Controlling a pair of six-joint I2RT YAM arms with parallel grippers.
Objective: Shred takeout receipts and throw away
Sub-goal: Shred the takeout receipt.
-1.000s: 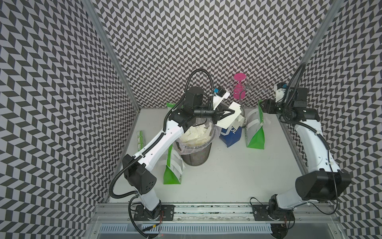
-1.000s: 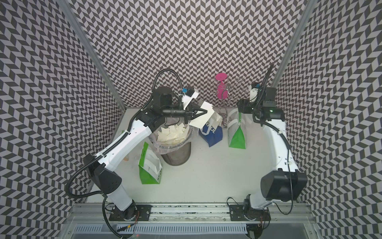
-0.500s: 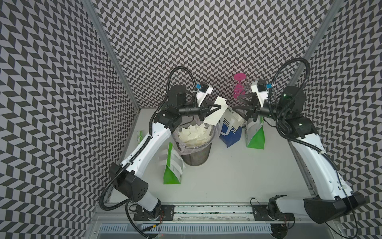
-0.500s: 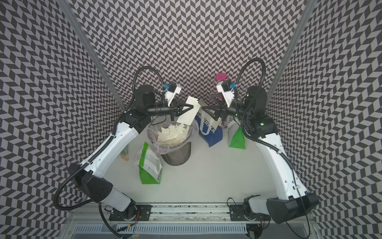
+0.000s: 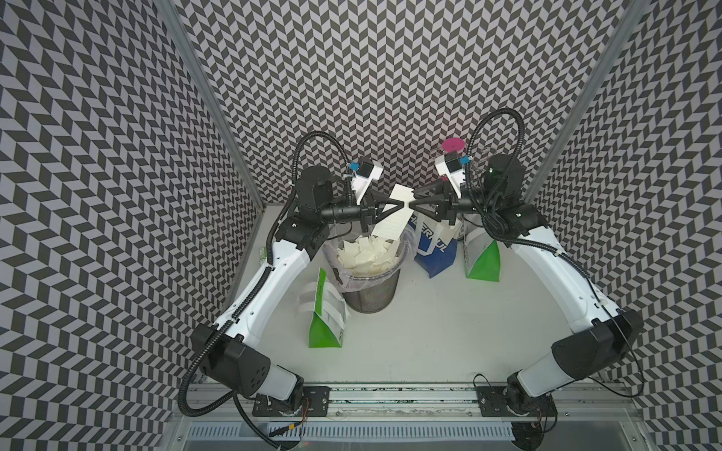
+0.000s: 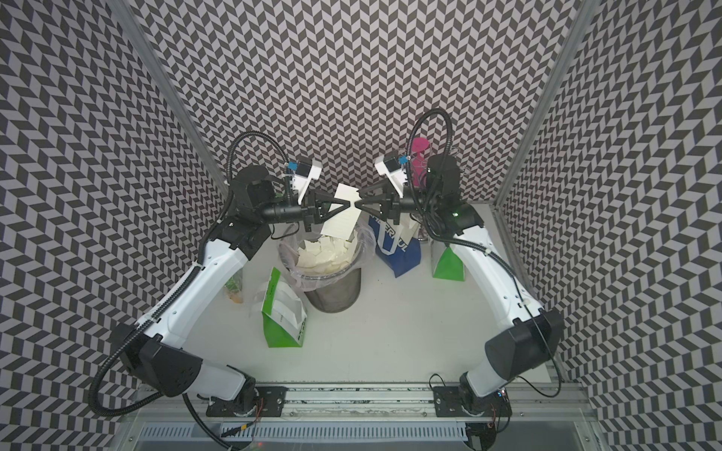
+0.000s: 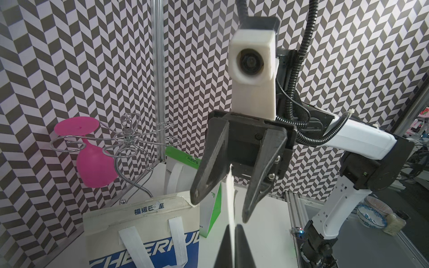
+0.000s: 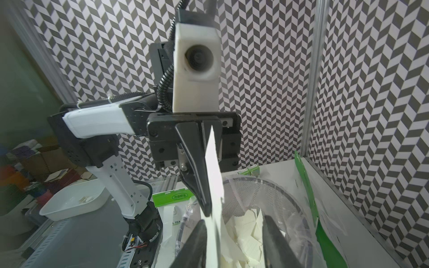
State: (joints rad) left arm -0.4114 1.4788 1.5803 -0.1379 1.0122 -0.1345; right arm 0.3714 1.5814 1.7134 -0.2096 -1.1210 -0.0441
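Observation:
A white takeout receipt (image 5: 392,219) (image 6: 343,220) hangs edge-up above the mesh bin (image 5: 371,297) (image 6: 336,293). My left gripper (image 5: 405,204) (image 7: 232,234) is shut on the receipt's (image 7: 230,197) side edge. My right gripper (image 5: 412,204) (image 8: 233,232) meets it tip to tip from the opposite side. Its jaws stand apart around the receipt's (image 8: 213,185) other edge, with neither finger (image 8: 197,234) yet touching the paper. Several torn white scraps (image 5: 367,254) (image 8: 246,229) fill the bin.
A blue-and-white bag (image 5: 434,250) and a green-and-white bag (image 5: 482,262) stand right of the bin. Another green-and-white bag (image 5: 324,312) stands at its front left. A pink glass (image 7: 95,167) hangs on a wire rack (image 7: 130,143) at the back wall.
My right arm has swung in from the right wall to face the left gripper, and its jaws have narrowed around the receipt. The left gripper still holds the receipt, shifted slightly left.

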